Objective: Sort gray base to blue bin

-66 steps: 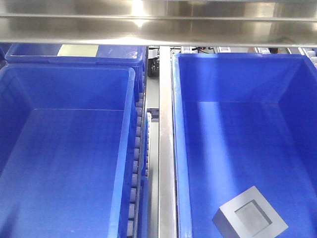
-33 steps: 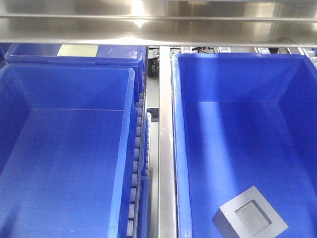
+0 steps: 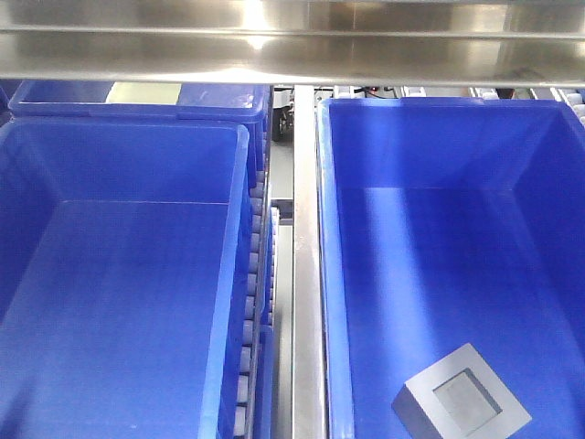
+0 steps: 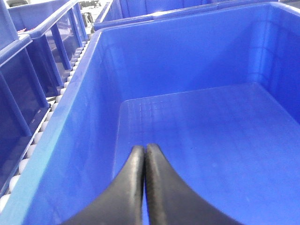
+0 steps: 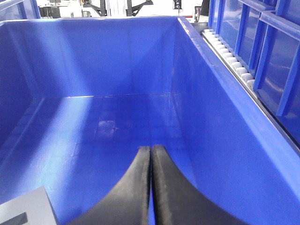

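A deep, smooth-walled blue plastic crate (image 3: 119, 274) sits at left; the left gripper (image 4: 144, 157) hangs above its floor, its black curved fingers pressed together. A steel rail (image 3: 306, 274) and white rollers (image 3: 249, 311) divide it from the blue bin (image 3: 439, 119). There the matte light gray base (image 3: 462, 402), recess upward, lies at the near edge, partly cut off. Above it, the right gripper (image 5: 151, 157) is likewise closed, empty.

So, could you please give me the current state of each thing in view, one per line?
gray base: lying in the right blue bin, recess up, not held.
right blue bin: holds only the gray base.
left blue bin: empty.
left hand: shut, empty, over the left bin.
right hand: shut, empty, over the right bin.
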Controlling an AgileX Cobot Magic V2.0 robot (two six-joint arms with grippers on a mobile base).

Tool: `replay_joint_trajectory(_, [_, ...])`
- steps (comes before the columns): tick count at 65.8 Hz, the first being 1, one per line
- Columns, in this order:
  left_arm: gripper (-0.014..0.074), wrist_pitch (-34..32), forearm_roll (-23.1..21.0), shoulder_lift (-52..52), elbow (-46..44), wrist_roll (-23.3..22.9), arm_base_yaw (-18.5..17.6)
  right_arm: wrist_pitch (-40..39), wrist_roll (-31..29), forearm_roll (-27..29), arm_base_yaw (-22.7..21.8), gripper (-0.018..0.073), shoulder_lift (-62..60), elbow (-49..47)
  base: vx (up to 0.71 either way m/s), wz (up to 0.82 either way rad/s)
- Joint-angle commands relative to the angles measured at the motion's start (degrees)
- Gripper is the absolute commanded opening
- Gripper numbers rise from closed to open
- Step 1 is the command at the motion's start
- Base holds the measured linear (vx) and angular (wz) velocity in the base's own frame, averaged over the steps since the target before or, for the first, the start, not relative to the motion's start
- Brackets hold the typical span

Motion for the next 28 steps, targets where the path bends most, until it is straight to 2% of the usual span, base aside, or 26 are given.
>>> replay_joint_trajectory(1, [-0.0006, -4.25, -0.11, -0.73, -1.20, -0.18, -0.04, -2.24, -0.32, -0.23, 0.02, -0.0005, -0.10, 0.42, 0.00, 0.00])
replay_joint_trajectory(28, [-0.0006, -4.25, -0.11, -0.73, -1.20, -0.18, -0.04, -2.24, -0.32, -0.23, 0.02, -0.0005, -0.10, 0.42, 0.00, 0.00])
